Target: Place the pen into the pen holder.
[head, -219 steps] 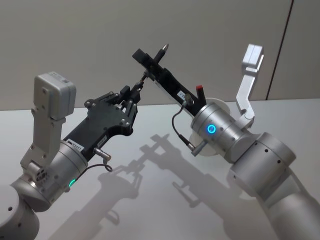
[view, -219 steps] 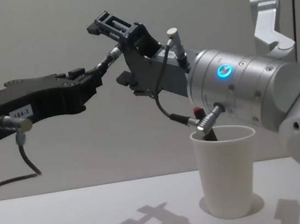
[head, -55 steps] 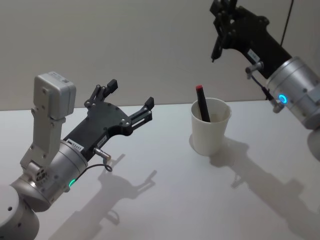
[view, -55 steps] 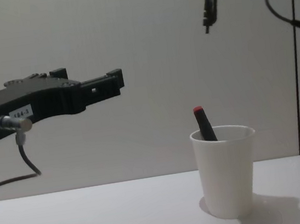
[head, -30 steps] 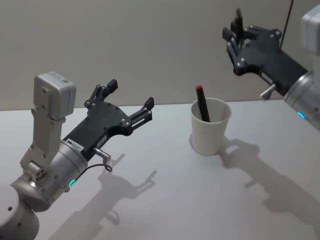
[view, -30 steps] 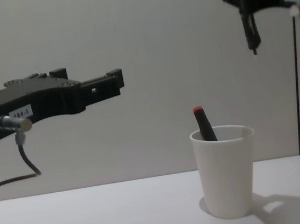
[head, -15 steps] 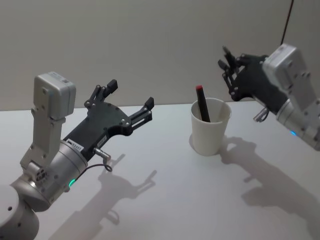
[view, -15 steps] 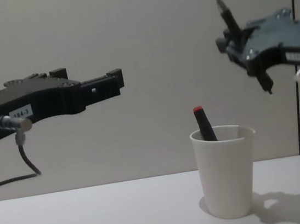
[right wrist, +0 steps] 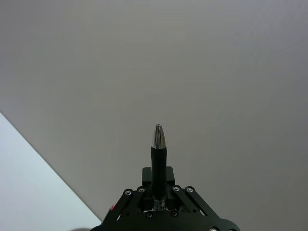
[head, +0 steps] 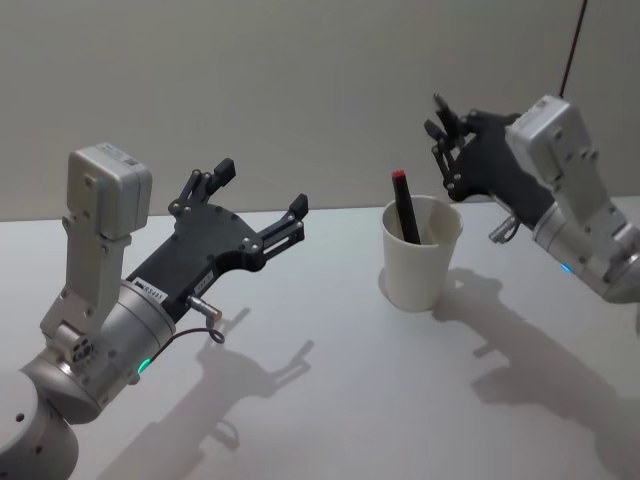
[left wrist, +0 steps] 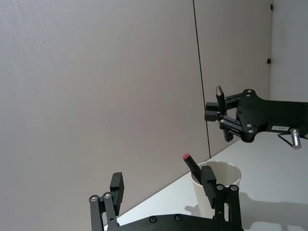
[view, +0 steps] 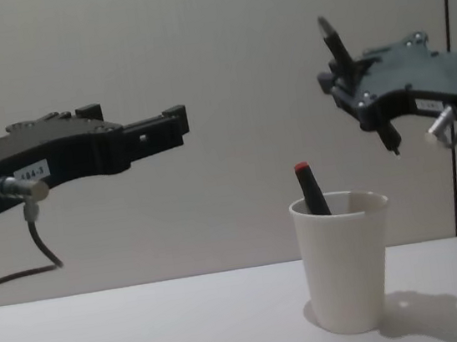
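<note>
- Head view: the tapered white paper cup (head: 421,252), serving as pen holder, stands upright on the pale table (head: 330,400). A black marker with a red cap (head: 404,205) leans inside it, its capped end above the rolled rim.
- Head view: the right gripper (head: 447,148) hangs above and just to the right of the cup, its black fingers clamped on a slim black pen with a metal tip (head: 441,110), which pokes up past the fingers.
- Head view: the left gripper (head: 262,203) is held off the table well to the left of the cup, fingers spread wide with nothing between them.
- Left wrist view: the left gripper's two black fingers (left wrist: 117,188) stand apart, the right-hand one in front of the cup (left wrist: 226,175) with the red-capped marker (left wrist: 191,164). Farther off, the right gripper (left wrist: 222,118) hovers higher than the cup, with the pen (left wrist: 218,92) in its grip.
- Right wrist view: the pen (right wrist: 158,166) rises straight from between the closed fingers of the right gripper (right wrist: 157,199), silver tip outward, against a plain grey wall (right wrist: 192,62).
- Chest view: the right gripper (view: 356,87) is above the cup (view: 343,261) and slightly to its right, apart from the rim. The pen (view: 337,44) is tilted, crossing the grip, with one end pointing up and a thin end showing below.
- Chest view: the left gripper (view: 174,129) reaches in from the left, level, high over the table (view: 149,333).
</note>
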